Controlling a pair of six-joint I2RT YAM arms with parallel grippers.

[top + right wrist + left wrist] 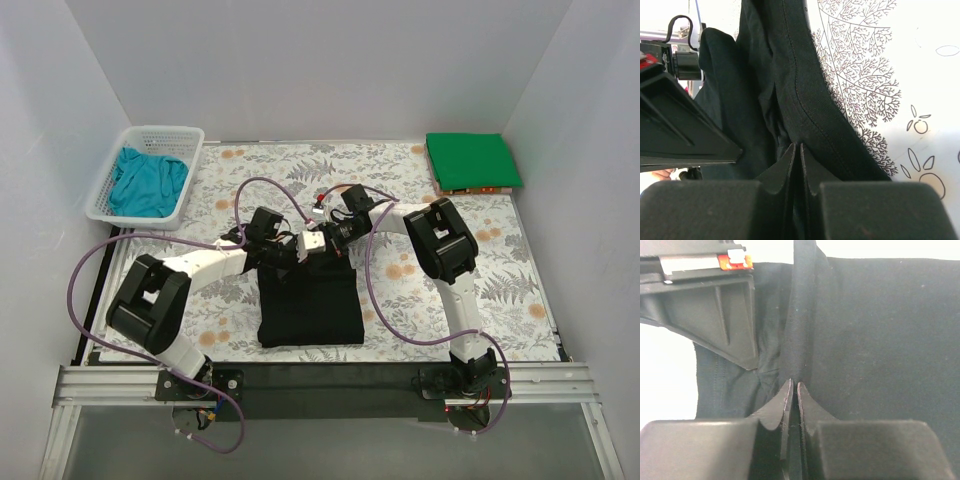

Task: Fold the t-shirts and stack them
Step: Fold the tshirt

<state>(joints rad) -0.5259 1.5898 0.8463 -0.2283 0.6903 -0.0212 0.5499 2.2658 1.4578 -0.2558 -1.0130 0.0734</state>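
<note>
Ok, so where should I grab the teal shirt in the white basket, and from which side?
Pinch a raised fold near the middle of the teal shirt, coming straight down from above. It lies crumpled in the white basket, whose walls block any sideways approach. The left gripper and right gripper are shut on the black shirt, so one must release first.
</note>
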